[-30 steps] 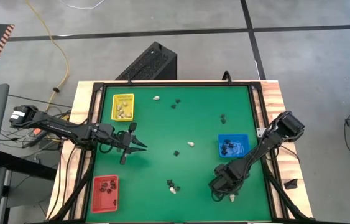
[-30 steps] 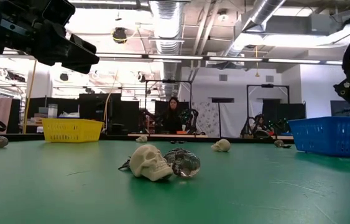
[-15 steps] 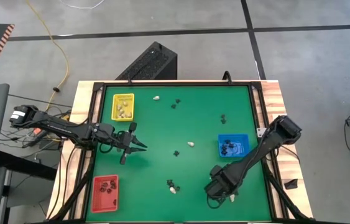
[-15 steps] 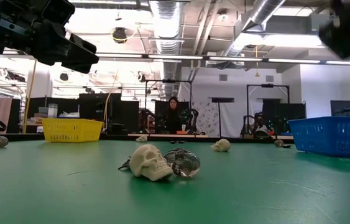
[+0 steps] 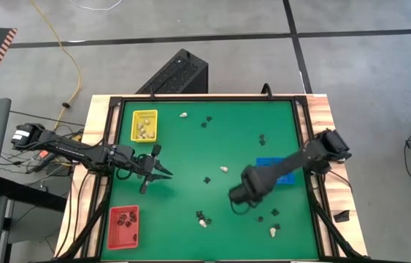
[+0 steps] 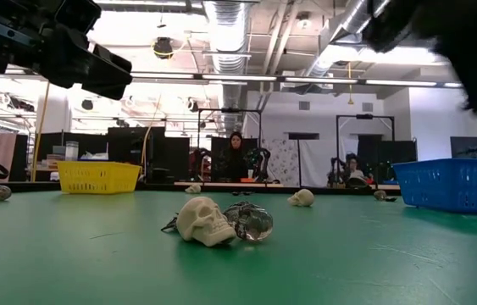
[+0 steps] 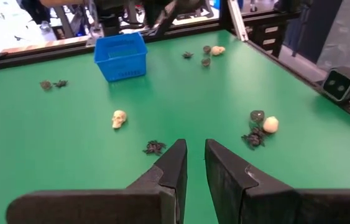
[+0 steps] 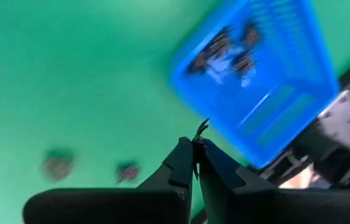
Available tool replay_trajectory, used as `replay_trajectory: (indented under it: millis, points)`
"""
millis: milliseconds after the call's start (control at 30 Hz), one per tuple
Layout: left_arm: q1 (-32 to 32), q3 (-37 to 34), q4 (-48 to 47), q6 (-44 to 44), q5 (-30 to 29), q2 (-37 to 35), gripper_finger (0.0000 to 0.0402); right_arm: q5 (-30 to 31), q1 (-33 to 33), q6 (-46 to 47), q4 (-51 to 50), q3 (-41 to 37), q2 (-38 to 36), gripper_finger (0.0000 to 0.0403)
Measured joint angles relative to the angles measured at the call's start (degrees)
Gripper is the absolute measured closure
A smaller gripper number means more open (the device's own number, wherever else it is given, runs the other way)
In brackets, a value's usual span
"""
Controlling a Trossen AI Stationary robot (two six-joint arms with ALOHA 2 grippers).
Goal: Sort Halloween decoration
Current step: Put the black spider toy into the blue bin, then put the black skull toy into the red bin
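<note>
1. A green table top (image 5: 212, 139) is framed by a wooden border, with a grey floor around it; in the low view a workshop with a seated person (image 6: 235, 157) is seen beyond the table.
2. The yellow tray (image 5: 144, 125) is placed toward 11 o'clock, the red tray (image 5: 123, 226) toward 7 o'clock and the blue tray (image 5: 273, 170) toward 3 o'clock of the table.
3. The Halloween decoration (image 5: 223, 169) is scattered over the green: cream and black trinkets are seen near 12 o'clock, at the centre and toward 5 o'clock, and others are held in the trays.
4. The right gripper (image 5: 237, 196) is held above the table at about 5 o'clock of centre; its fingers (image 8: 183, 163) are pressed together on a tiny dark trinket (image 8: 200, 130).
5. The left gripper (image 5: 163, 170) is held at 9 o'clock, its fingers (image 7: 173, 163) slightly apart and empty.
</note>
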Motion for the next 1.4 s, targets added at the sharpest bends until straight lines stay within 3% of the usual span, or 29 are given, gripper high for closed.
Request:
replay_trajectory:
  millis: [267, 667, 933, 1033, 1200, 1400]
  points:
    - [0.0, 0.06, -0.7, -0.67, 0.82, 0.0, 0.0355, 0.84, -9.85, -10.15, 0.05, -7.07, 0.0, 0.0344]
    - [0.0, 0.06, -1.49, -0.64, 0.85, 0.0, 0.0355, 0.85, -11.39, -14.35, -0.47, -7.71, -0.19, 0.0211]
    - [0.01, 0.06, -0.42, -0.36, 5.12, -4.21, 0.0355, 10.96, -11.33, -20.03, 9.67, -9.04, -10.09, 0.0192]
    - [0.02, 0.06, 0.88, -0.27, 5.23, -8.12, 0.0355, 15.02, -16.56, -19.31, 13.35, -13.56, -16.15, 0.0197]
    - [0.02, 0.05, 4.18, -0.67, 4.89, -11.48, 0.0354, 12.12, -32.66, -21.72, 27.92, -25.18, -23.18, 0.0199]
    - [0.07, -0.01, 4.09, -1.76, 1.93, -11.63, 0.0354, 10.06, -49.19, -24.06, 38.3, -31.55, -22.44, 0.0199]
